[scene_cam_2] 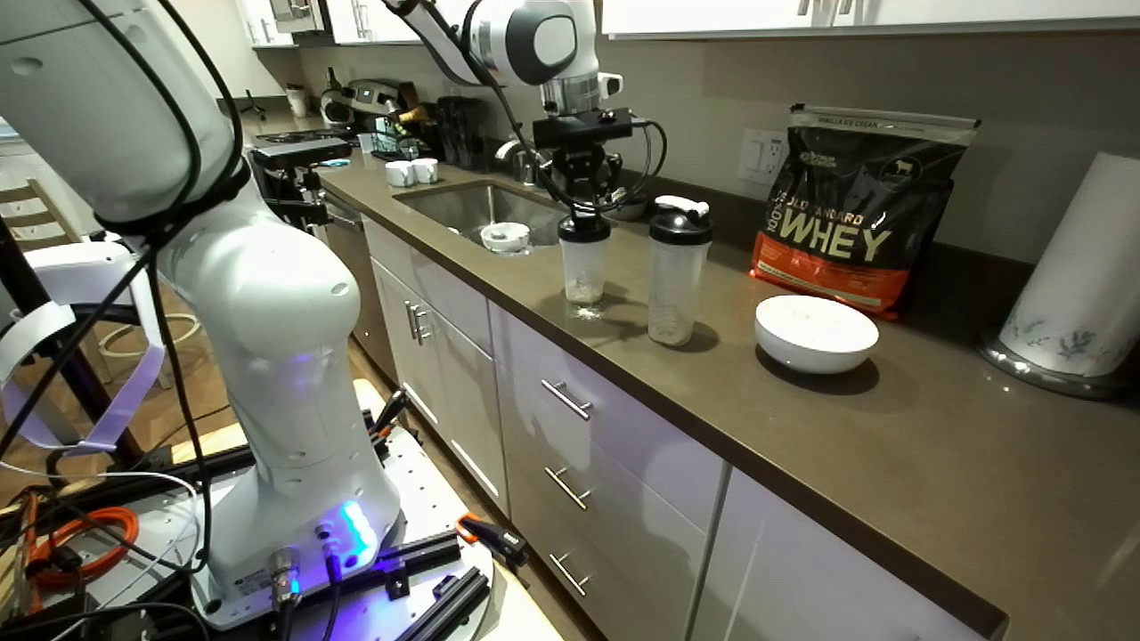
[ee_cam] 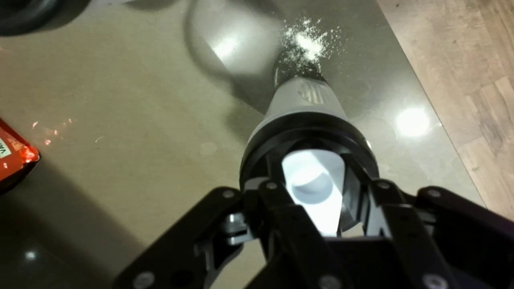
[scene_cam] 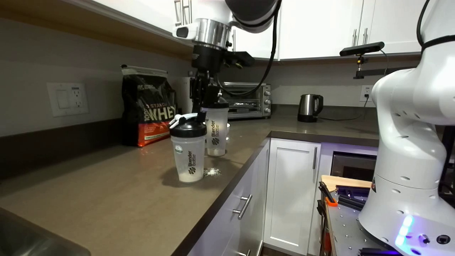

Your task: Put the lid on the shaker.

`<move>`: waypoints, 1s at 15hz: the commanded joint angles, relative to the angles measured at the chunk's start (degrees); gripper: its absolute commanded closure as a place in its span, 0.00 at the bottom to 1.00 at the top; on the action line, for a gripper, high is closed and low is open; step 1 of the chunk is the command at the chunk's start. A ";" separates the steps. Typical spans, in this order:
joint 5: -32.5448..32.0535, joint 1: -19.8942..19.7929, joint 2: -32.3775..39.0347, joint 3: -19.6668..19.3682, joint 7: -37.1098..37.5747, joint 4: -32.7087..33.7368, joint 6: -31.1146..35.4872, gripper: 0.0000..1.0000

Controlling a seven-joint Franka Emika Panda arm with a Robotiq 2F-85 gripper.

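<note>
At left in an exterior view, a smooth brown surface [scene_cam: 106,192] carries a creased, glossy whey pouch [scene_cam: 147,110]. Near the centre, beneath the jointed black tool [scene_cam: 199,114], stands a translucent, tapering shaker [scene_cam: 187,156]; on its rim sits a round black lid [scene_cam: 188,131], its white cap [ee_cam: 312,168] in the wrist view gripped by the tool.

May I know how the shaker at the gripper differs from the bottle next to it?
The shaker is shorter than the bottle. The gripper is at the shaker's black lid, but apart from the bottle. Spilled powder lies beside the shaker; the white bowl is nearer the bottle. Both stand upright, bearing "Blender Bottle" lettering.
</note>
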 commanded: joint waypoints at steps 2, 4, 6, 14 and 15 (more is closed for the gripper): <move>0.37 0.28 1.52 -0.22 0.10 0.80 0.96 0.86; 0.43 0.26 1.85 -0.23 0.00 0.88 0.95 0.86; 0.24 0.18 2.07 -0.16 0.03 1.18 0.46 0.74; -0.15 0.11 0.84 0.03 0.21 2.49 -2.07 0.02; -0.17 0.13 0.54 0.06 0.22 2.73 -2.37 0.01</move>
